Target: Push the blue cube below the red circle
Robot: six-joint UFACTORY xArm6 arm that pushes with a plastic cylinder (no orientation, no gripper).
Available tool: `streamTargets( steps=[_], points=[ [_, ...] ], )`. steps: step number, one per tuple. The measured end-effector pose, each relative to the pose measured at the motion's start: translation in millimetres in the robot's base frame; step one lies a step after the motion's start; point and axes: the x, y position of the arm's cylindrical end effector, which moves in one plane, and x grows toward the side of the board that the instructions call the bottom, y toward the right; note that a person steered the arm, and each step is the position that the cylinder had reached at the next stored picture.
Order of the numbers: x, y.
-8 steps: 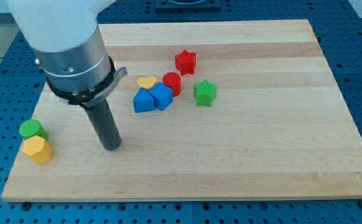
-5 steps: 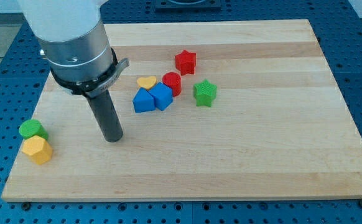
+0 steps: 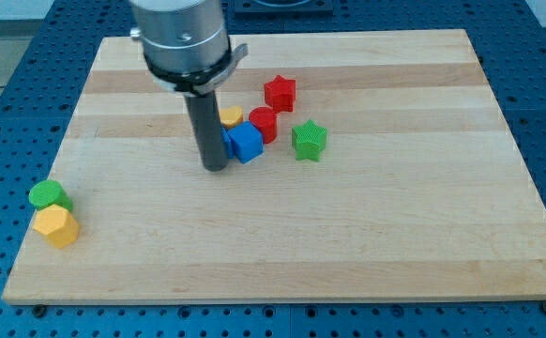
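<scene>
Tip: my tip [image 3: 216, 166] is set against the blue triangle at the blue cube's [image 3: 246, 144] left | Claw: none fitted, nothing held | Progress: cube lies lower-left of the red circle [image 3: 263, 124], touching; push unfinished.

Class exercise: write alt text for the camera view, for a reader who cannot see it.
A dark rod's tip rests on a wooden board just left of a blue cube, which touches a red cylinder. A yellow heart, red star and green star cluster nearby; a green block and yellow block sit far left.
</scene>
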Motion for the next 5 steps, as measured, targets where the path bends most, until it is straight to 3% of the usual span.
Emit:
streamTargets(
  steps=[3,5],
  points=[
    [-29.3,32.6],
    [-29.3,102.7]
  ],
)
